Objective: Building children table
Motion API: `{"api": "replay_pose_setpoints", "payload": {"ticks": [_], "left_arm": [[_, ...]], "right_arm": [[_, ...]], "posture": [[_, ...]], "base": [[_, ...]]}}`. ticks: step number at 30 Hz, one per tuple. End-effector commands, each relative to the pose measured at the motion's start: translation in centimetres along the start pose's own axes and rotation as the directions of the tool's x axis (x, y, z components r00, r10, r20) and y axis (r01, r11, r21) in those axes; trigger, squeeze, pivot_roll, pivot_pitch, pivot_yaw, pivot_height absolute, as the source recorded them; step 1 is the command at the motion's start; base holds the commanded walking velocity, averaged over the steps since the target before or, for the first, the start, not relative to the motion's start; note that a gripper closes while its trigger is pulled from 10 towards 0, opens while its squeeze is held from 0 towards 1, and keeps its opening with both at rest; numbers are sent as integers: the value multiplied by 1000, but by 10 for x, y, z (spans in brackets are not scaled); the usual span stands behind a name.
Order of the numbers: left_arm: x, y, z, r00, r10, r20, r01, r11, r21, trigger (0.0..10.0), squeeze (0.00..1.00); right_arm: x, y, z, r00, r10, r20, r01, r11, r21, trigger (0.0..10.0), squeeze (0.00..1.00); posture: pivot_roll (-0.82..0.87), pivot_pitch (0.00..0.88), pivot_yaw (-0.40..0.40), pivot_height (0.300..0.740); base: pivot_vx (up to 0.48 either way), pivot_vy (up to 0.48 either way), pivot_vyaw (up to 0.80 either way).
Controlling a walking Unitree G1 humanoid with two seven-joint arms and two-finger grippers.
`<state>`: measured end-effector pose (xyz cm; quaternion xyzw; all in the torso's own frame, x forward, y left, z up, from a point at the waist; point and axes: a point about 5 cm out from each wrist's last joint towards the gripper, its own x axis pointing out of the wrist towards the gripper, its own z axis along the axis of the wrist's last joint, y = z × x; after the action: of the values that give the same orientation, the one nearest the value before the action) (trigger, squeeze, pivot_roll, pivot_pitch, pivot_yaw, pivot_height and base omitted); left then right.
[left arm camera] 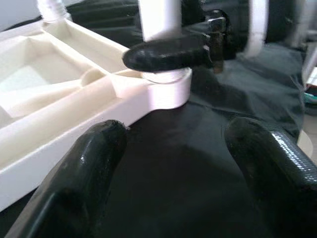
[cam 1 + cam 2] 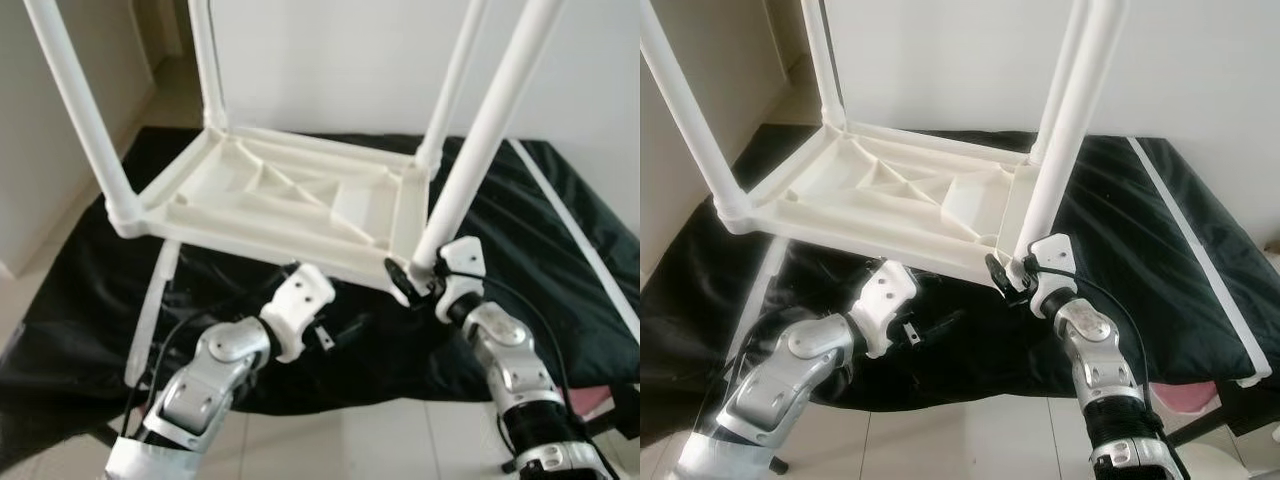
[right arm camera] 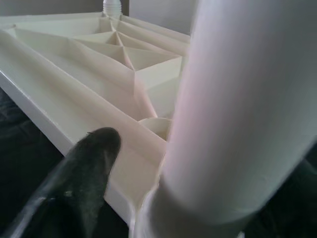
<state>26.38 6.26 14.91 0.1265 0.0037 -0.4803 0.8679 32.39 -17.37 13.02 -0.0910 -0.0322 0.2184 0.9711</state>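
A white plastic children's table lies upside down on a black cloth, with its ribbed underside up and several white legs standing in the corner sockets. My right gripper is open around the near right leg just above its socket; one black finger wraps the leg's base. In the right wrist view the leg stands close beside a fingertip. My left gripper hovers low over the cloth by the table's front edge. It points at that same corner and is open, with nothing between its fingers.
A flat white strip lies on the cloth under the table's near left corner. A white strip runs along the cloth's right side. Pale tiled floor lies in front, white walls behind, and something pink sits at the lower right.
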Motion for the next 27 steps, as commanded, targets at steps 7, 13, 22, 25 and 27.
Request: {"api": "replay_pose_setpoints", "payload": {"ticks": [7,13,22,25,27], "left_arm": [[-1,-7,2,995,-99,2,99,995,1,10000,0],[-3,-7,2,995,-100,-3,100,995,-2,10000,0],[0,-9,2,994,-114,0,114,993,-8,10000,0],[1,-10,3,993,-118,2,118,993,-11,10000,0],[1,-10,3,993,-120,3,120,993,-12,10000,0]], "right_arm": [[-4,6,-15,997,50,-61,-48,998,28,0,0],[-9,9,-20,996,-7,-92,17,993,113,10000,0],[-9,16,-23,971,-192,-140,211,968,136,10000,0],[-10,19,-26,921,-334,-201,369,913,174,10000,0],[-11,24,-26,884,-408,-228,453,870,197,10000,0]], "posture": [[47,30,0,740],[38,35,6,740],[25,44,12,740],[14,46,13,740],[10,48,12,740]], "base": [[0,0,0],[0,0,0],[0,0,0],[0,0,0],[0,0,0]]}}
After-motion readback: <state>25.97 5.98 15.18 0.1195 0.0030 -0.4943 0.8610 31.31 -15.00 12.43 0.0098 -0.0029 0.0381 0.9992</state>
